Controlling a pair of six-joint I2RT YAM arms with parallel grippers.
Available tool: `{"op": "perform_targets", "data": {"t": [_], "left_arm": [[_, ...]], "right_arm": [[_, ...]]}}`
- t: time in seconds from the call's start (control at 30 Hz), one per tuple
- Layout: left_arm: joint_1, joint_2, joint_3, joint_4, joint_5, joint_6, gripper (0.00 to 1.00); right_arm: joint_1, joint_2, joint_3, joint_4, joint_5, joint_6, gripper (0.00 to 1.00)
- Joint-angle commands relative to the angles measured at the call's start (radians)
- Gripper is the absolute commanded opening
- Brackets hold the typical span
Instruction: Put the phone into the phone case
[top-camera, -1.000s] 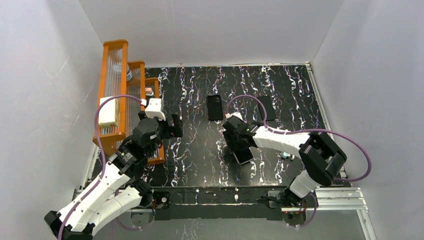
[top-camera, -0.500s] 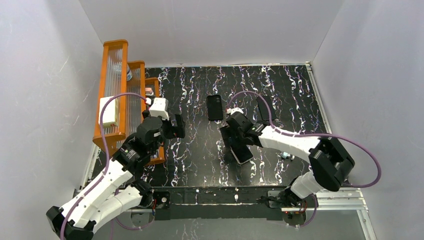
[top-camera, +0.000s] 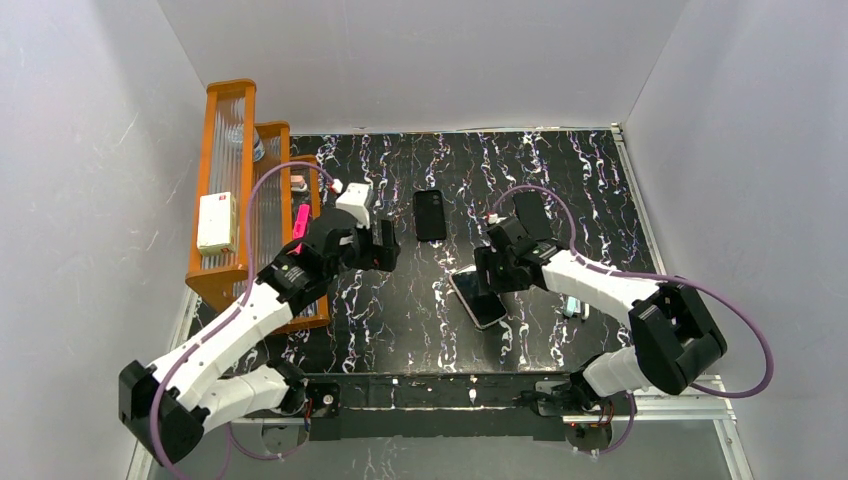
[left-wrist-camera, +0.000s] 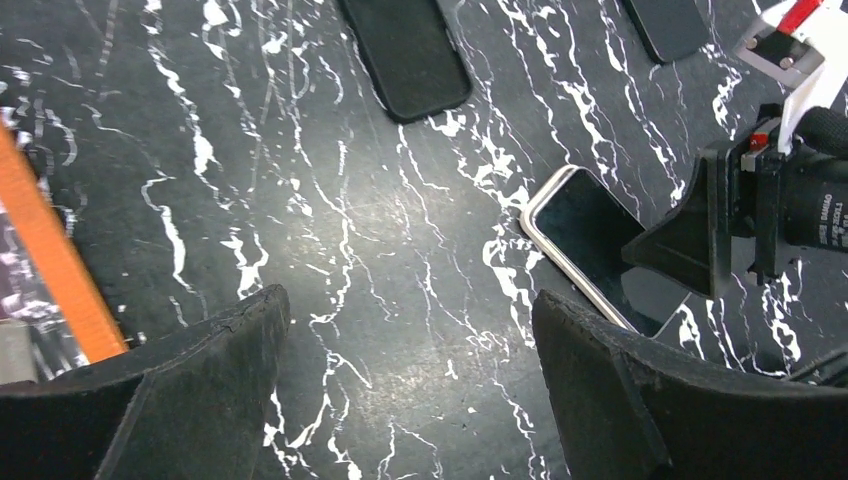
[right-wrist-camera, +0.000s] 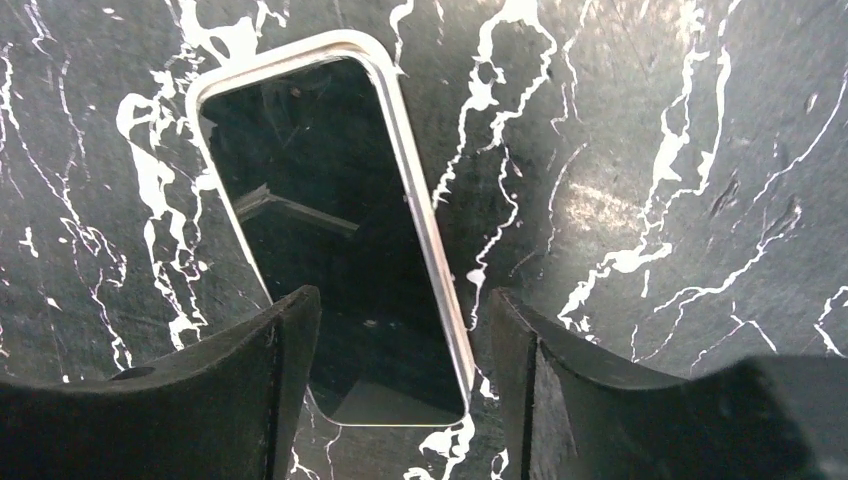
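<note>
The phone (right-wrist-camera: 330, 230) lies flat on the marbled table, glossy black screen up, with the pale rim of the phone case (right-wrist-camera: 425, 215) around it. In the top view the phone (top-camera: 482, 303) sits at centre right. My right gripper (right-wrist-camera: 400, 390) hovers open over the phone's near end, with a finger on either side and nothing gripped. That gripper (top-camera: 497, 270) sits at the phone's far end in the top view. My left gripper (left-wrist-camera: 410, 390) is wide open over bare table, left of the phone (left-wrist-camera: 590, 235), holding nothing. It hangs at centre left (top-camera: 385, 248) in the top view.
A matte black phone-sized piece (top-camera: 430, 215) lies behind the grippers and another (top-camera: 533, 215) to its right. An orange rack (top-camera: 228, 190) stands along the left edge holding a white box (top-camera: 216, 222). White walls close in the table.
My left arm has swung right toward the table's middle. The right gripper has moved slightly right, still over the phone, uncovering most of the screen, and its jaws have narrowed a little.
</note>
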Motion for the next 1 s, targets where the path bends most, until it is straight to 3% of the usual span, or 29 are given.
{"op": "perform_targets", "data": {"t": [0.0, 0.13, 0.5, 0.67, 0.77, 0.9, 0.97], "left_arm": [[0.004, 0.067, 0.059, 0.002, 0.114, -0.029, 0.86], [0.003, 0.119, 0.06, 0.011, 0.179, -0.069, 0.8], [0.003, 0.202, -0.057, 0.096, 0.235, -0.212, 0.66], [0.002, 0.25, -0.091, 0.131, 0.285, -0.252, 0.61], [0.002, 0.274, -0.1, 0.15, 0.306, -0.264, 0.61], [0.003, 0.294, -0.104, 0.167, 0.32, -0.283, 0.6], [0.003, 0.306, -0.11, 0.181, 0.326, -0.295, 0.6]], "right_arm": [[-0.048, -0.029, -0.035, 0.05, -0.12, 0.006, 0.68], [-0.056, -0.016, -0.069, 0.088, -0.181, 0.01, 0.61], [-0.045, 0.016, -0.129, 0.306, -0.46, 0.133, 0.58], [-0.027, 0.012, -0.125, 0.384, -0.508, 0.203, 0.55], [-0.027, 0.007, -0.095, 0.29, -0.43, 0.179, 0.55], [-0.027, -0.041, -0.076, 0.169, -0.35, 0.156, 0.72], [-0.027, -0.072, -0.091, 0.151, -0.353, 0.162, 0.73]]}}
